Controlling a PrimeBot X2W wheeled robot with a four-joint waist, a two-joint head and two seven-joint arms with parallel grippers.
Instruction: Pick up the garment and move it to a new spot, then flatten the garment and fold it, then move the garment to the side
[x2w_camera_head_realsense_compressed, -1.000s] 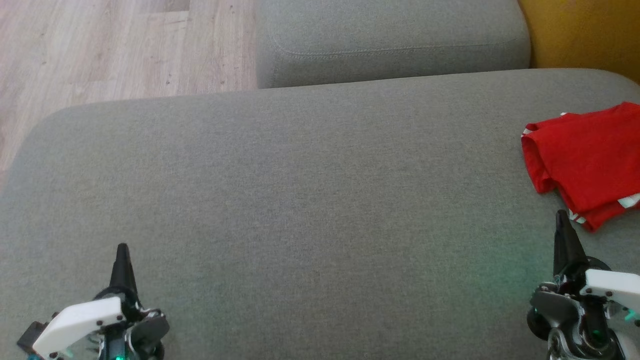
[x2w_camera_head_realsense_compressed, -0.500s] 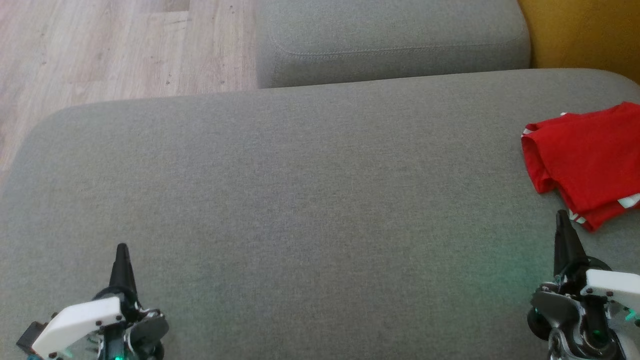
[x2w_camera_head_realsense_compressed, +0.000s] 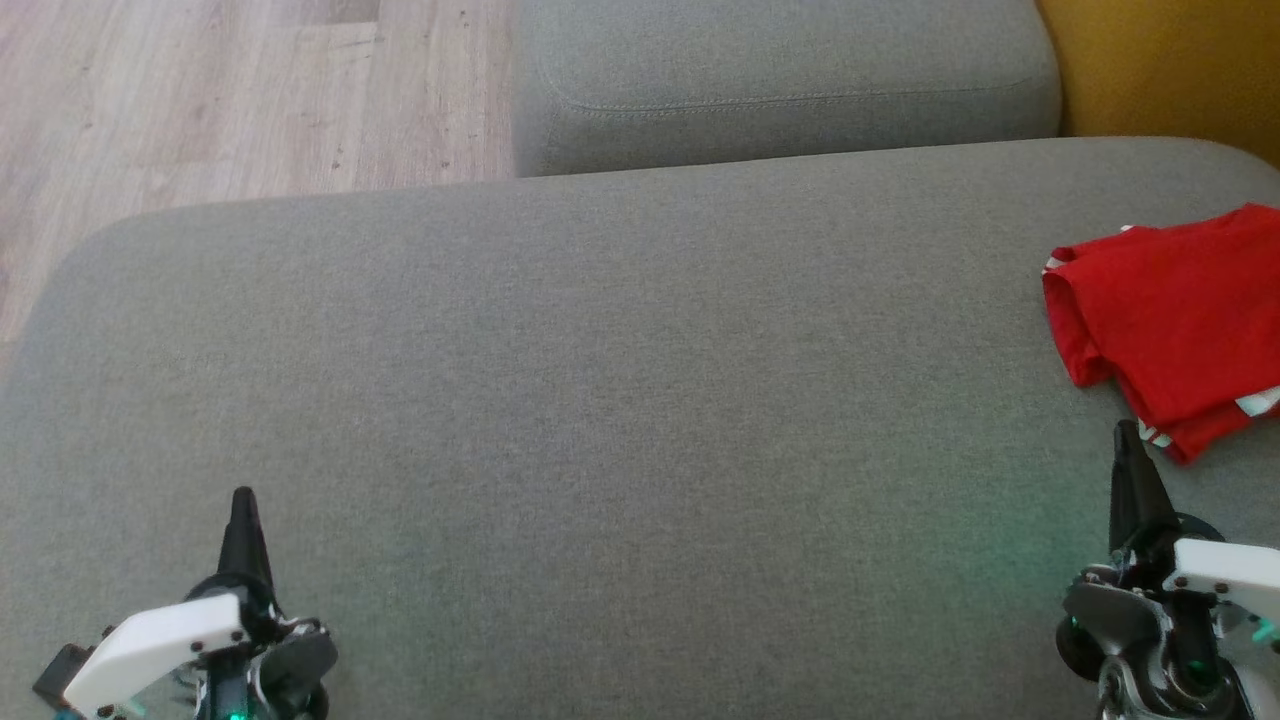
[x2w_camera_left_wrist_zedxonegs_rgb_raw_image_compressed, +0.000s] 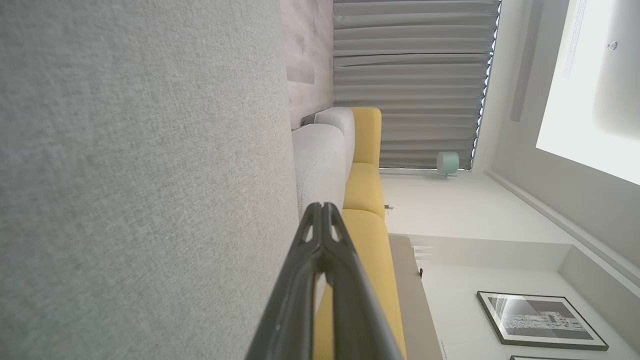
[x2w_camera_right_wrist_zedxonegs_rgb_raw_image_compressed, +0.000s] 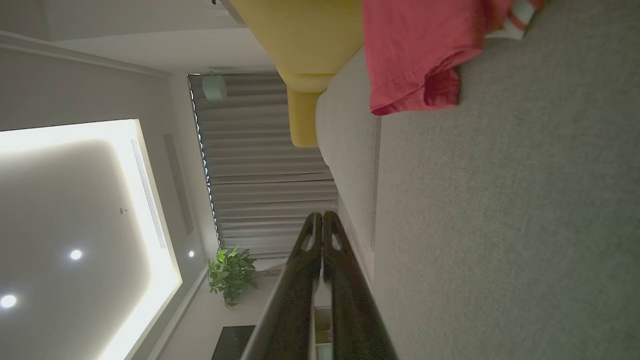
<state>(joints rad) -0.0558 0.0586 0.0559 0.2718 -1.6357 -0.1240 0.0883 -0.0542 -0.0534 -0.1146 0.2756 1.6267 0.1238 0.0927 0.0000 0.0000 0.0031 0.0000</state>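
Note:
The garment (x2w_camera_head_realsense_compressed: 1180, 320) is red with white trim and lies folded at the right edge of the grey sofa cushion (x2w_camera_head_realsense_compressed: 600, 400); its near hem (x2w_camera_right_wrist_zedxonegs_rgb_raw_image_compressed: 410, 55) shows in the right wrist view. My right gripper (x2w_camera_head_realsense_compressed: 1126, 432) hovers at the lower right, shut and empty, its tip just short of the garment's near corner. In its own wrist view the right gripper (x2w_camera_right_wrist_zedxonegs_rgb_raw_image_compressed: 322, 216) has its fingers pressed together. At the lower left my left gripper (x2w_camera_head_realsense_compressed: 243, 497) is shut with nothing in it, far from the garment. The left gripper (x2w_camera_left_wrist_zedxonegs_rgb_raw_image_compressed: 321, 206) also reads as shut in its wrist view.
A second grey cushion (x2w_camera_head_realsense_compressed: 780, 80) sits behind the main one. Wooden floor (x2w_camera_head_realsense_compressed: 200, 90) lies to the far left. A yellow sofa part (x2w_camera_head_realsense_compressed: 1170, 70) stands at the top right. The wide middle of the main cushion is bare fabric.

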